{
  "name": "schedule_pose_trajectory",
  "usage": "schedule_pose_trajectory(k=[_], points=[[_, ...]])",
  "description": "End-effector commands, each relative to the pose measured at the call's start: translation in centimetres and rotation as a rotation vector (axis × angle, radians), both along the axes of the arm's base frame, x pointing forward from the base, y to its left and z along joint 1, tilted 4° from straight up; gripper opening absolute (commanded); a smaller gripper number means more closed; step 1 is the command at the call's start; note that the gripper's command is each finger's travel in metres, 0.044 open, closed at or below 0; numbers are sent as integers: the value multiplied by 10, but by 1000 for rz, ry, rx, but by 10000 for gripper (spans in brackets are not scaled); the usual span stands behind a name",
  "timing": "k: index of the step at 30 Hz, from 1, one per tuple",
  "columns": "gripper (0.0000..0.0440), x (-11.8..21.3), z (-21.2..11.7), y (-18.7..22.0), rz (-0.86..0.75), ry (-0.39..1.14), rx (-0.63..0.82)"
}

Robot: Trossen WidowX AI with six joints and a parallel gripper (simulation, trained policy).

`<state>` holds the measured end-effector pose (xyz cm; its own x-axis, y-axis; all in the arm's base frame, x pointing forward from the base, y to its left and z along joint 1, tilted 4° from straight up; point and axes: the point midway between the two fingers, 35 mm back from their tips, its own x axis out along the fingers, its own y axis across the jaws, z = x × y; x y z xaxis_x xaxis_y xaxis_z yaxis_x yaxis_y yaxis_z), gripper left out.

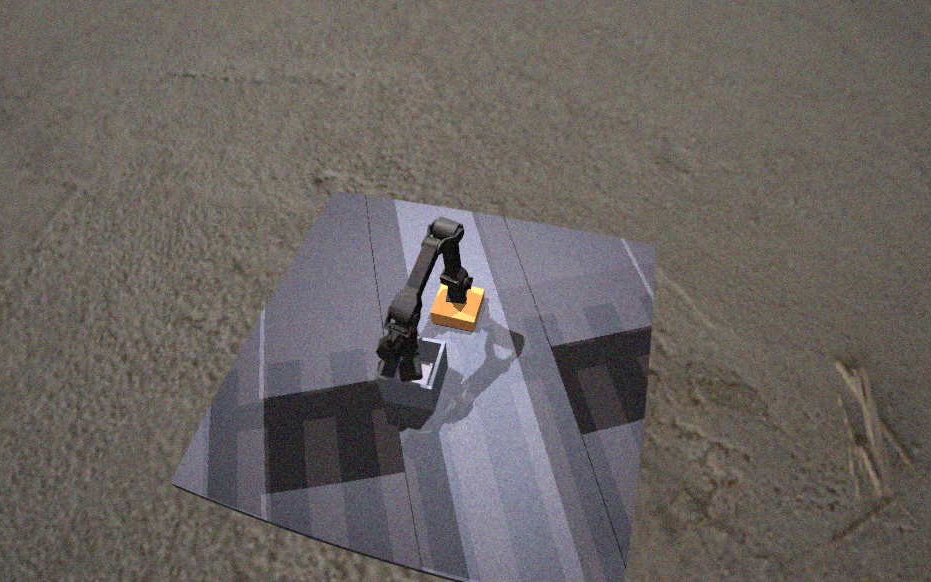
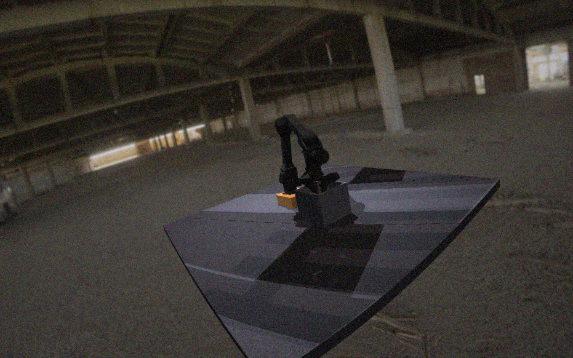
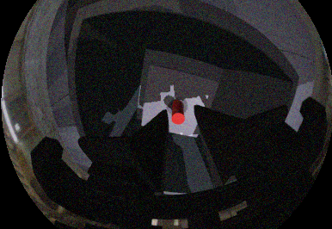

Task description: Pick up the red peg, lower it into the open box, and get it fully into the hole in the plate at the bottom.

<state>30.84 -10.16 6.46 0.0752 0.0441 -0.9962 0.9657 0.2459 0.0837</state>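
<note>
The red peg (image 3: 178, 118) shows in the wrist view, near the middle of the pale plate (image 3: 152, 113) (image 1: 425, 373) at the bottom of the grey open box (image 1: 411, 396) (image 2: 335, 205) (image 3: 258, 92). Its round top faces the camera and its lower part is dark; how deep it sits in the hole cannot be told. My gripper (image 1: 398, 368) (image 2: 318, 186) (image 3: 181, 111) is low over the box, fingers reaching into it. The fingertips stand partly open on either side of the peg, with gaps beside it. In the top and exterior views the peg is hidden by the fingers and box walls.
The arm's base stands on an orange block (image 1: 454, 318) (image 2: 285, 200) just behind the box. The box walls rise around the fingers. The grey patterned table (image 1: 497, 462) (image 2: 306, 306) carries dark shadow-like patches, and its edges drop off to the rough floor.
</note>
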Motion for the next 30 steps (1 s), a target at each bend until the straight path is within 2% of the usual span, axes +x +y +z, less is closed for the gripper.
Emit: schedule_pose_trajectory(k=[1,21,30], points=[[149,5,6,-2,0,-20,23],[216,42,85,-13,9,-269,204],[232,53,141,-20,73,-421,226]])
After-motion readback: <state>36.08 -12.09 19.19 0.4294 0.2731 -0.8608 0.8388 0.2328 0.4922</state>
